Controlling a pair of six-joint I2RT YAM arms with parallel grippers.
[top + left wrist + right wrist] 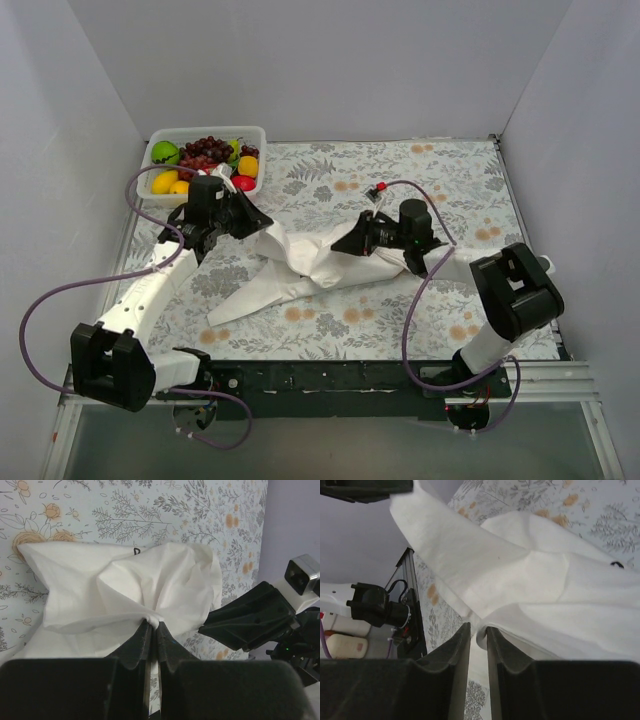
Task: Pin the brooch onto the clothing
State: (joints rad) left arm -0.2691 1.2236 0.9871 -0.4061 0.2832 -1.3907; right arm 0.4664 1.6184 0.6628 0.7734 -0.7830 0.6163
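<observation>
The white T-shirt [300,265] lies crumpled and partly lifted between my two grippers at the middle of the flowered table. My left gripper [258,220] is shut on a bunched fold of the shirt [125,580]; its jaws [154,623] pinch the cloth at their tips. My right gripper [345,243] is at the shirt's other side; its jaws [479,629] stand narrowly apart with a folded edge of the shirt [545,580] between them. A small dark mark [136,551] shows on the cloth. The brooch is hidden or out of view. The daisy print does not show.
A white tray [200,130] of fruit stands at the back left, just behind the left gripper. Grey walls close in the table on three sides. The right arm's black gripper [250,620] shows close by in the left wrist view.
</observation>
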